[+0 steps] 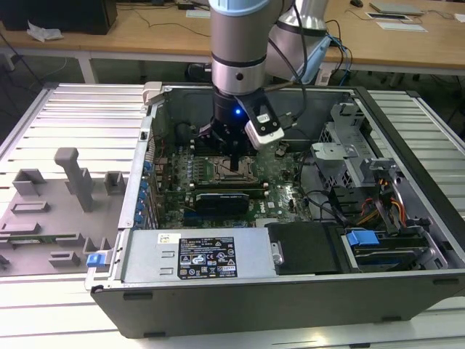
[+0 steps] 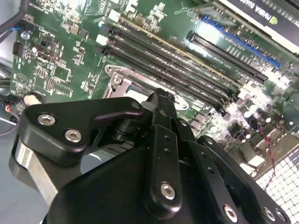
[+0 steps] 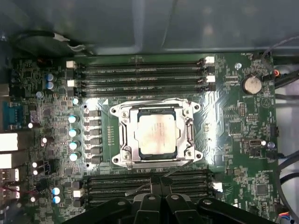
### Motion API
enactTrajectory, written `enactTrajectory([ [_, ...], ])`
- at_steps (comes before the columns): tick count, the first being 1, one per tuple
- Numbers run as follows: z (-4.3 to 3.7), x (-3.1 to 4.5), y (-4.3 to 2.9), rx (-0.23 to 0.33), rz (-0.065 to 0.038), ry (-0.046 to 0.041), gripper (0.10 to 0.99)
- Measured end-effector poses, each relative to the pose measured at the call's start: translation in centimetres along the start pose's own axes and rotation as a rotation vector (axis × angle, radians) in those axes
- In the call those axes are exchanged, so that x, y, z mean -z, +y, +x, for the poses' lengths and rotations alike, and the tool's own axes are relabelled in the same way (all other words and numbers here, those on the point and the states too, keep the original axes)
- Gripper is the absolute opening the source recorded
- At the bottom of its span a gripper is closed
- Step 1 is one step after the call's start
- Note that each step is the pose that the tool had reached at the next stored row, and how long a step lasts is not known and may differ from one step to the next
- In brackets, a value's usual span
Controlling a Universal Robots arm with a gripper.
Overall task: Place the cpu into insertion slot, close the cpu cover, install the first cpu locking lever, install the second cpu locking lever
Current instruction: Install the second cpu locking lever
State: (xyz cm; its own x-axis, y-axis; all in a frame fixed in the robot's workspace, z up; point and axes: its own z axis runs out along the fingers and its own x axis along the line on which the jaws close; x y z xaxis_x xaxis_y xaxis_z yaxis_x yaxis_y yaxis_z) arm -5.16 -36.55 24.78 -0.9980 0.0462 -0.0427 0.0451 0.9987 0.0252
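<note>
Black metal claw (image 3: 161, 198) hangs low over green motherboard (image 3: 233, 140), fingers drawn together, gripping nothing visible. Just beyond its tips, silver-grey square cpu (image 3: 155, 132) lies flat in black-framed insertion slot (image 3: 122, 135). Silver-metal cpu cover (image 3: 187, 133) sits down around chip, framing it. Thin wire locking lever (image 3: 149, 101) runs along far edge, between socket and long black memory slots (image 3: 140, 79).

The exterior view looks down obliquely from in front of the open computer case (image 1: 290, 291), at moderate range. The first wrist view faces straight down, close above the motherboard (image 3: 233, 126). The second wrist view looks obliquely across it past the gripper (image 2: 161, 100). All 3 views share the board.
</note>
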Motion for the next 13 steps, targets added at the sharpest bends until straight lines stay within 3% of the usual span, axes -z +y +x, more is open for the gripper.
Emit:
enactTrajectory([
  [4, 0.18, -0.81, -0.23, 0.000, -0.002, -0.0005, 0.106],
  [13, 1.10, -1.86, -0.33, 0.000, -0.011, -0.0013, 0.106],
])
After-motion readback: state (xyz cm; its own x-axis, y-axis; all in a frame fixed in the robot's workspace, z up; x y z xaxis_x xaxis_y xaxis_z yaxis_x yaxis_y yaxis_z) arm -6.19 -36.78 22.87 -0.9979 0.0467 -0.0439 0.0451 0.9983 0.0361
